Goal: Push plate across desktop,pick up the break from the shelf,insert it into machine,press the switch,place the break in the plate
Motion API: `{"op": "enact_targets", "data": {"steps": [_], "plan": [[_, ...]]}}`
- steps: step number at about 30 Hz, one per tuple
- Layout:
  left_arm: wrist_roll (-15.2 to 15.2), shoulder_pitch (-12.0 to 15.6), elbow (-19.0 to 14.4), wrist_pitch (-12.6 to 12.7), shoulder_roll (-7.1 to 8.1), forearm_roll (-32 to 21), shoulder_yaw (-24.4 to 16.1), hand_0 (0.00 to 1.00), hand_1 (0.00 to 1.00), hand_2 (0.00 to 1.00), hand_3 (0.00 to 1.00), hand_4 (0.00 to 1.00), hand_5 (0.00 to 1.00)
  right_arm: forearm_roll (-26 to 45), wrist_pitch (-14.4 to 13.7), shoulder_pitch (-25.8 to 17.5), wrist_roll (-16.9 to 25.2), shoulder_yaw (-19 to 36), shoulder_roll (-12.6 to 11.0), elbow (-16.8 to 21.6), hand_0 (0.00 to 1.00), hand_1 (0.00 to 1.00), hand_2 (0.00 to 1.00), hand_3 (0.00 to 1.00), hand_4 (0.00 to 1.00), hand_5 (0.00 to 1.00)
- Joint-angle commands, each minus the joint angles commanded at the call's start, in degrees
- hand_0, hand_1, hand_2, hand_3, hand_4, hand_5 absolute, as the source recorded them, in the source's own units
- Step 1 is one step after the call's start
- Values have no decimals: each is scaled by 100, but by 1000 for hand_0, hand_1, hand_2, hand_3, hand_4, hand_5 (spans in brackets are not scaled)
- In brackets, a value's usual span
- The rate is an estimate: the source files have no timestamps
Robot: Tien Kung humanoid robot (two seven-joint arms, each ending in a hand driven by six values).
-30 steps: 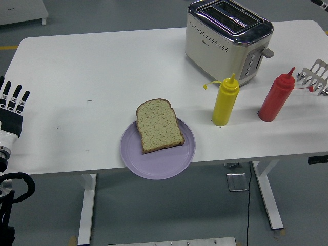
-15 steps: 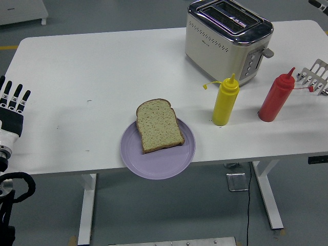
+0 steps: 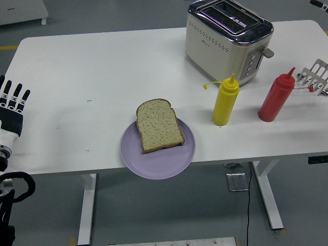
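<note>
A slice of brown bread (image 3: 159, 126) lies flat on a lilac plate (image 3: 169, 161) that overhangs the table's near edge. The silver toaster (image 3: 227, 38) stands at the back right, its slots empty and its lever (image 3: 267, 52) on the right side. A metal toast rack (image 3: 316, 76) shows at the far right edge. My left hand (image 3: 11, 105) is held above the left edge of the table, fingers straight and spread, holding nothing, far from the plate. My right hand shows only its fingertips, at the top right corner.
A yellow squeeze bottle (image 3: 225, 101) and a red squeeze bottle (image 3: 277, 96) stand between the toaster and the table's front edge, right of the plate. The white table (image 3: 92, 87) is bare on its left half.
</note>
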Motion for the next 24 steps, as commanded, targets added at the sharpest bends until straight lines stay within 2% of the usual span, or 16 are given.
{"op": "enact_targets", "data": {"steps": [9,16,24], "plan": [[-2,2,-3,-4,-4,-3,21,847,890,973,827,643,998,-181,18,-31,-20,-37,-7,-83,731,731,722,710,441,355],[0,-4,-2,-7,-8,-13,57,846,890,974,826,644,998,248,90,-60,-109,-25,-7,-139,699,691,714,713,441,356],[-1,17,-1,-6,-14,-16,68,846,890,974,827,644,998,394,130,-93,-161,-37,-5,-159,707,701,714,713,440,359]]}}
